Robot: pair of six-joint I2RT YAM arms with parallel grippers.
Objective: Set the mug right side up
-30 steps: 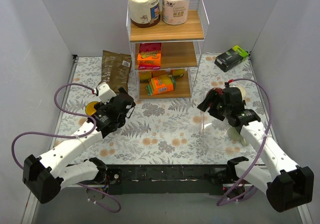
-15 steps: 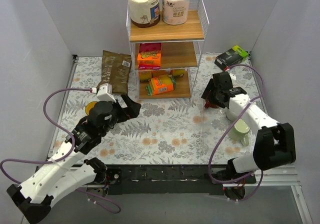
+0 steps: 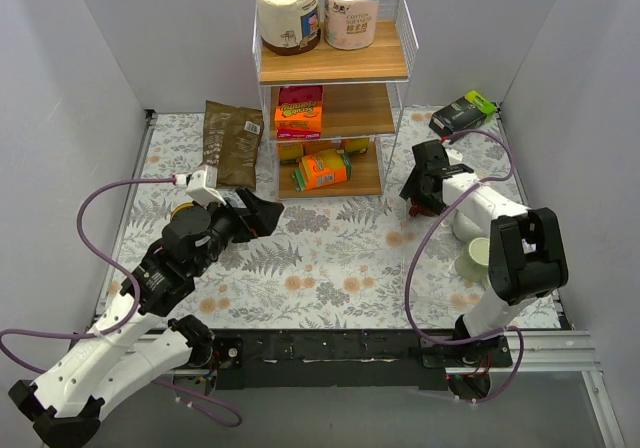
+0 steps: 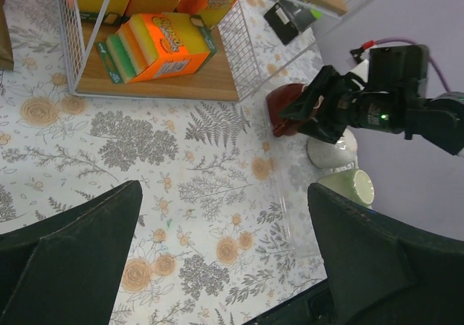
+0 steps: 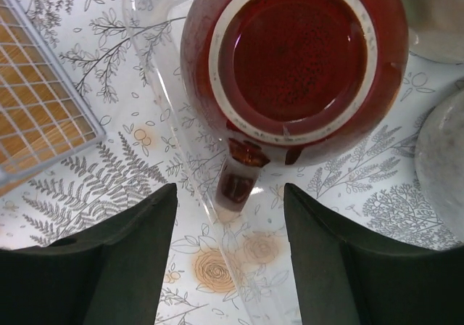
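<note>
**Item:** dark red glazed ceramic mug (image 5: 293,56). It stands upside down on the floral-patterned bench (image 3: 330,258), with its unglazed foot ring facing up. It is at the right of the bench, just off the near right corner of the white wire shelf rack with wooden boards (image 3: 335,63).

**Position relative to right tool (image 5: 228,193):** the mug body lies just beyond the fingertips. Its handle points back toward the tool, and the handle's end reaches into the gap between the two fingers (image 5: 116,260).

**Right tool, state:** jaws apart, clamped on nothing. No contact with the mug is visible.

**Left tool (image 4: 223,187), state:** jaws spread wide and holding nothing. It hangs over the left middle of the bench, well apart from the mug.

**Adjacent:** a white rounded ceramic vessel (image 4: 333,149) sits just beside the mug, and a pale green cup (image 4: 355,187) sits nearer.
</note>
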